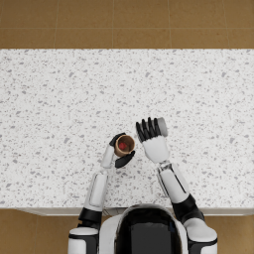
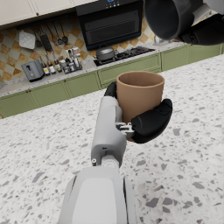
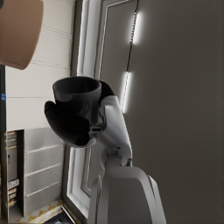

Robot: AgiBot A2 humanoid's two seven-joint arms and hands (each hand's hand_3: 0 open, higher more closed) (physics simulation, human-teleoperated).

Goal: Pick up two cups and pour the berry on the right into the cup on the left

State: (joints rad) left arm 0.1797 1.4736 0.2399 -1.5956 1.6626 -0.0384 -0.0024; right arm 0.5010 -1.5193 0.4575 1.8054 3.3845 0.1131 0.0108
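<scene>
Pour step looks done: left hand (image 1: 119, 151) grips upright brown cup (image 1: 124, 145) with berry (image 1: 122, 146) inside, above bench (image 1: 59, 99); right hand (image 1: 151, 136) holds tipped grey cup (image 3: 78, 98) (apparently empty), which next needs righting.

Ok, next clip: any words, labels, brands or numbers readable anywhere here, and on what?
None can be read. The brown cup and the dark cup are plain. The oven's panel shows a small blue glow, too blurred to read. The bottles on the back counter are too small.
</scene>
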